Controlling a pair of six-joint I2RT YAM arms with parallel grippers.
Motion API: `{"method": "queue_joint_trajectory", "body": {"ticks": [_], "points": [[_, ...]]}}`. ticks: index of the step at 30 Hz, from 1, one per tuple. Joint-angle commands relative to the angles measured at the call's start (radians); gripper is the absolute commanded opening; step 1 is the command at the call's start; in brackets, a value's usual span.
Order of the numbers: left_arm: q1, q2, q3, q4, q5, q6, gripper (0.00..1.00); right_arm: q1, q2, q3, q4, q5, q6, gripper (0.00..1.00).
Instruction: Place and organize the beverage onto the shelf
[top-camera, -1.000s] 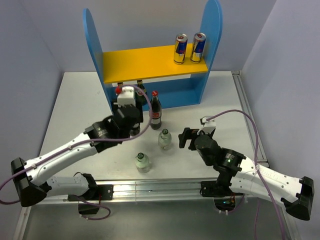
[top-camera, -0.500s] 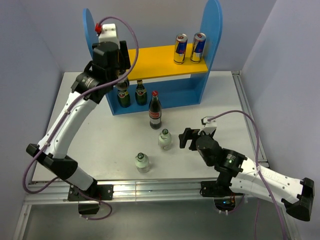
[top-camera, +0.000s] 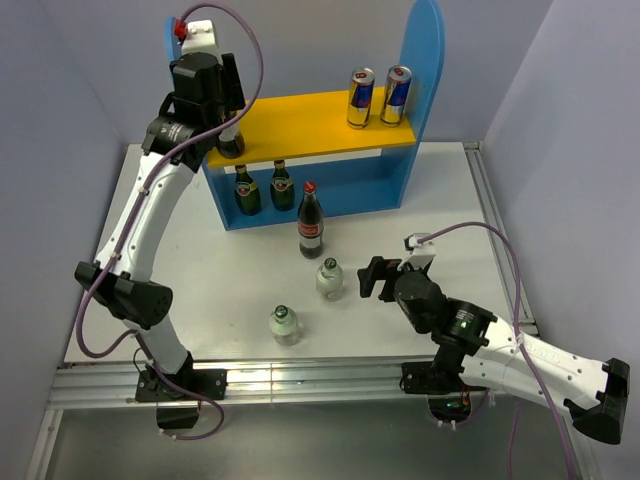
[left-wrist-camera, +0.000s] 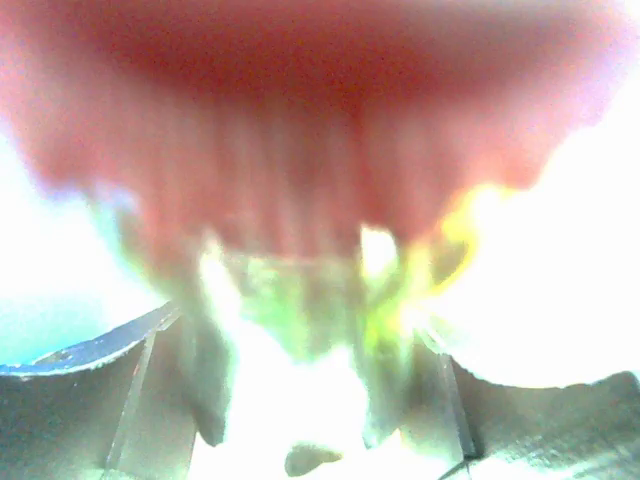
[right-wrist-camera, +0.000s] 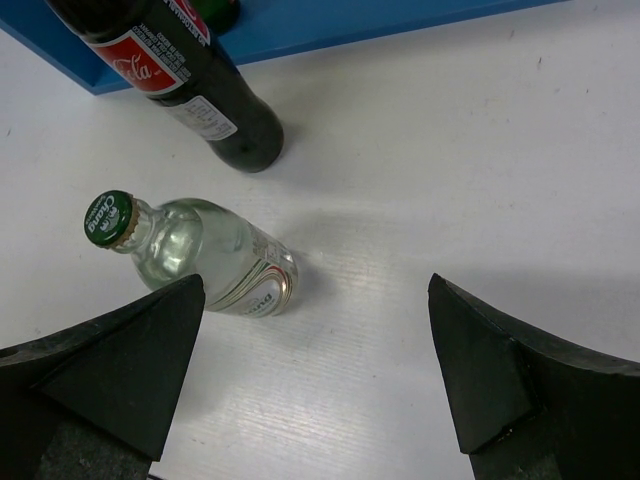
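Left gripper (top-camera: 228, 128) swung up from the shelf (top-camera: 300, 125) foot to the left end of its top level, clamped on a red-capped cola bottle (left-wrist-camera: 300, 130): release next, I'd say. Right gripper (top-camera: 375, 277) wide, empty, in front of the shelf.

White table top (top-camera: 440, 200) across the middle of the frame, 3 pale lilac-grey walls (top-camera: 300, 40) at left, top and right, silver metal rail (top-camera: 300, 375) along the table's lower edge, thin metal strip (top-camera: 495, 230) down its right side, dark grey floor (top-camera: 320, 440) at the bottom
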Motion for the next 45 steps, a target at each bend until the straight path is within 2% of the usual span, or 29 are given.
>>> {"method": "queue_joint_trajectory", "body": {"ticks": [1, 9, 12, 15, 16, 19, 24, 25, 34, 45], "points": [[0.016, -0.016, 0.055, 0.242, 0.028, 0.008, 0.00, 0.006, -0.013, -0.014, 0.033, 0.005, 0.006, 1.00], [0.017, 0.046, 0.059, 0.276, 0.022, 0.028, 0.00, 0.006, 0.000, -0.024, 0.043, 0.002, 0.012, 1.00], [0.017, 0.059, 0.053, 0.276, 0.019, 0.033, 0.07, 0.005, 0.000, -0.024, 0.044, 0.003, 0.012, 1.00], [0.017, 0.054, 0.030, 0.284, 0.019, 0.042, 0.30, 0.005, 0.001, -0.024, 0.047, 0.002, 0.012, 1.00], [0.017, 0.050, 0.011, 0.298, 0.016, 0.050, 0.45, 0.005, 0.000, -0.024, 0.046, 0.002, 0.012, 1.00], [0.017, 0.037, -0.009, 0.305, 0.022, 0.053, 0.71, 0.005, 0.001, -0.024, 0.044, 0.003, 0.012, 1.00], [0.017, 0.025, -0.013, 0.298, 0.017, 0.057, 0.97, 0.005, -0.002, -0.024, 0.043, 0.007, 0.015, 1.00], [0.016, 0.024, -0.016, 0.298, 0.017, 0.060, 0.99, 0.006, -0.003, -0.024, 0.044, 0.005, 0.014, 1.00], [0.008, -0.055, -0.065, 0.259, 0.014, 0.042, 0.99, 0.005, -0.007, -0.024, 0.041, 0.011, 0.014, 1.00], [-0.096, -0.311, -0.279, 0.249, -0.050, 0.053, 0.99, 0.006, 0.003, -0.022, 0.039, 0.016, 0.015, 1.00]]}}
